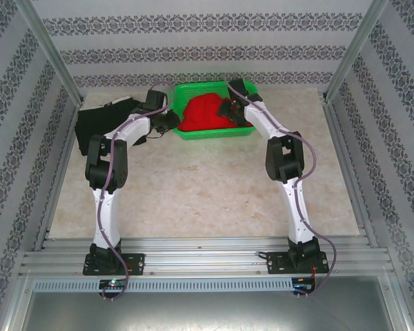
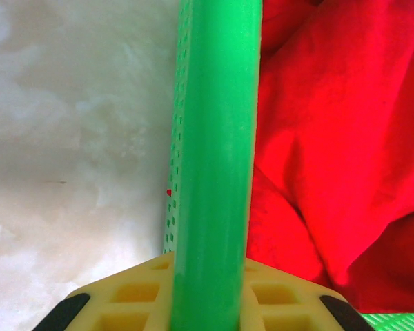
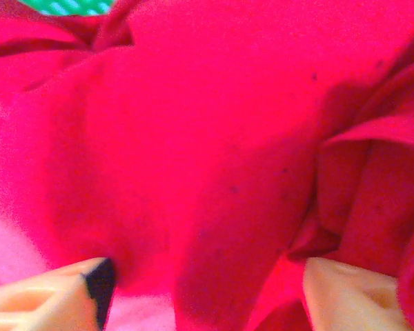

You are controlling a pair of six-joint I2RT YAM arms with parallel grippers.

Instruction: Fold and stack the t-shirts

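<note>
The work is standing at the step of taking the next shirt out to the open table. The red t-shirt [image 1: 203,114] is lying crumpled inside the green basket [image 1: 217,132] at 12 o'clock of the table [image 1: 193,193]. The black t-shirt [image 1: 100,124] is lying on the table at 10 o'clock, near the basket's left wall; whether it is folded I cannot tell.

The left gripper [image 2: 208,307] is sitting astride the basket rim on the 9 o'clock side. One yellow finger is on each side and both are seeming to press on it, so I am judging that it is holding the basket steady. The right gripper [image 3: 200,296] is reaching into the basket from 3 o'clock. Its fingers [image 3: 45,296] are standing wide apart with red cloth bulging between them, and nothing is pinched yet.

The next move, I think, is asking the right claw to close on a thick fold of the red cloth. Then it should be lifting the shirt up and toward 6 o'clock onto the bare table, while the left one is stopping the basket from following. A thin pinch may be slipping out.
</note>
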